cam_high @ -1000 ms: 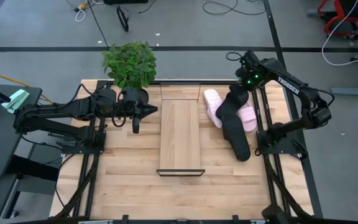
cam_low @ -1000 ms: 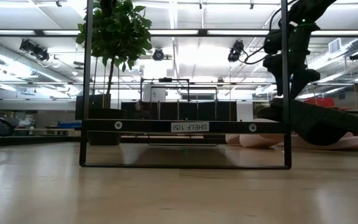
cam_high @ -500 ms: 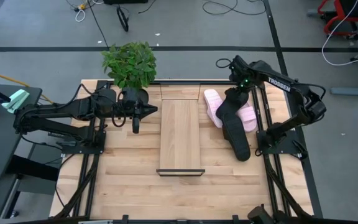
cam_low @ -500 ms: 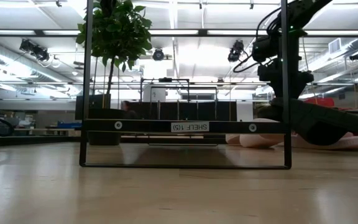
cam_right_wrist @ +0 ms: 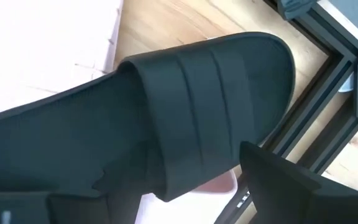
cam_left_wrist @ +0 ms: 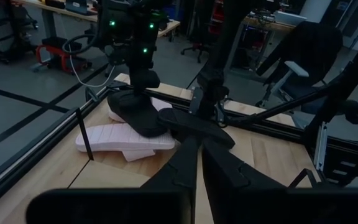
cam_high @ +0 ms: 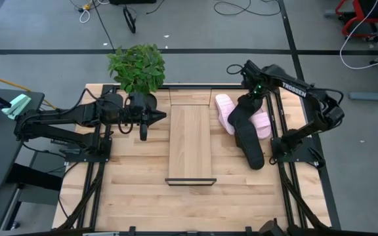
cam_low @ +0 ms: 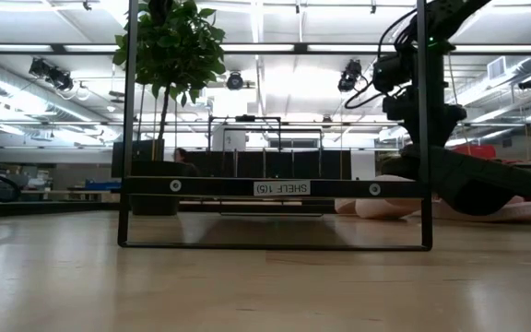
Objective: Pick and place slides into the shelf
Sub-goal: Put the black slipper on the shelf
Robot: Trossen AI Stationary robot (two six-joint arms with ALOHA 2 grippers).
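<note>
Two pale pink slides [cam_high: 223, 108] [cam_high: 262, 123] lie on the table right of the shelf [cam_high: 191, 141]. One black slide [cam_high: 237, 117] lies across them, and the other black slide [cam_high: 252, 149] lies nearer, its far end by the first. My right gripper [cam_high: 247, 99] is open, pointing down just over the upper black slide [cam_right_wrist: 191, 106], with one finger [cam_right_wrist: 278, 180] beside its toe end. My left gripper [cam_high: 157, 117] is shut and empty, left of the shelf, pointing toward the shelf. My right gripper stands low over the upper black slide's strap [cam_right_wrist: 185, 93], coming from above, with its fingers apart. I cannot tell whether a finger touches the slide. The slide lies on the pink slides.
A potted plant [cam_high: 136, 65] stands at the far left corner of the table, behind my left gripper. Black frame rails [cam_high: 282, 151] run close along the right of the slides. In the low view the shelf's black frame [cam_low: 275, 187] stands across the middle.
My right gripper has gone down and toward the table's left, to the upper black slide, and has then kept nearly still. The slides lie where they were.
</note>
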